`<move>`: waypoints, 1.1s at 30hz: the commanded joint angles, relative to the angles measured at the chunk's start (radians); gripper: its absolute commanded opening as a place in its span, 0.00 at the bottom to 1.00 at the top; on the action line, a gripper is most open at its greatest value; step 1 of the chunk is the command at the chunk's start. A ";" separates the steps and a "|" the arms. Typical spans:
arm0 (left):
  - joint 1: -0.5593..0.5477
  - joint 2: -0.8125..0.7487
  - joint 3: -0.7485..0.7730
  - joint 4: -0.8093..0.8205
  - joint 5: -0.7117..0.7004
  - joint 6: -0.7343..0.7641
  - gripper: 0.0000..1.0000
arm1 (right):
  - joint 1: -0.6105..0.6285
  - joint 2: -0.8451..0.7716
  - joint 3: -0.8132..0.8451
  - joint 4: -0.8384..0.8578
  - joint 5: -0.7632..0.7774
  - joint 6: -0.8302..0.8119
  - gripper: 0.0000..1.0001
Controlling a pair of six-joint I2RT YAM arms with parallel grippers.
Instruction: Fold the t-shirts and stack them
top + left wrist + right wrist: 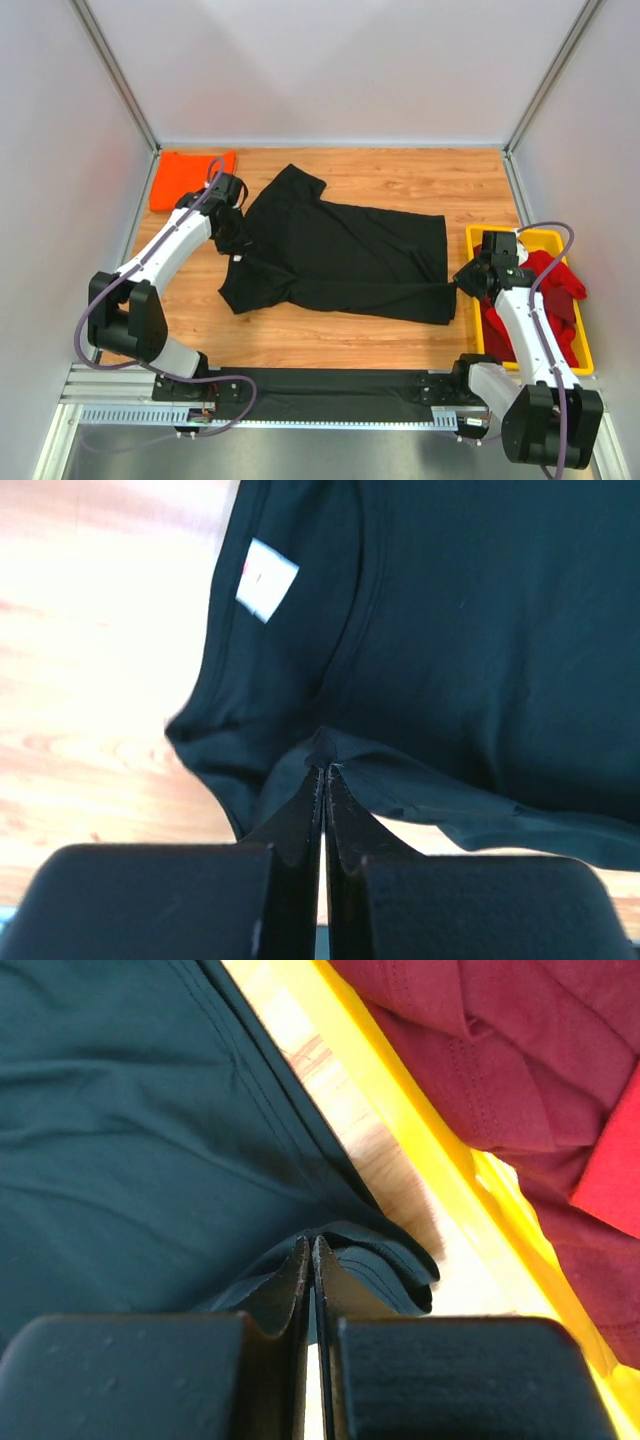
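Observation:
A black t-shirt [340, 262] lies spread on the wooden table, its collar end to the left. My left gripper [233, 237] is at that left end, shut on a pinch of the black cloth [324, 765], close to the white neck label [266, 580]. At the shirt's near right hem corner, beside the tray, my right gripper [463, 283] is shut on a fold of the hem [310, 1243]. A folded bright orange t-shirt [190, 178] lies at the back left. Red t-shirts [550, 285] [520, 1050] are heaped in the tray.
The yellow plastic tray [478, 240] [400, 1110] stands at the table's right edge, right next to my right gripper. White walls enclose the table on three sides. Bare wood [400, 175] shows behind the black shirt and in front of it.

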 commanded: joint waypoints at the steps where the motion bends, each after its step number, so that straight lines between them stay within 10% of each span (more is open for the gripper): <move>1: 0.001 0.028 0.062 0.082 0.027 0.106 0.00 | 0.001 0.029 0.020 0.072 0.030 -0.011 0.00; 23: -0.011 0.315 0.287 0.076 0.145 0.308 0.01 | 0.001 0.200 0.032 0.218 -0.013 -0.047 0.00; 27: -0.011 0.298 0.309 0.023 0.035 0.269 0.37 | 0.001 0.262 0.068 0.224 -0.029 -0.099 0.04; 33: -0.011 0.133 0.200 -0.111 -0.100 0.197 0.44 | 0.001 0.300 0.200 0.036 -0.019 -0.166 0.31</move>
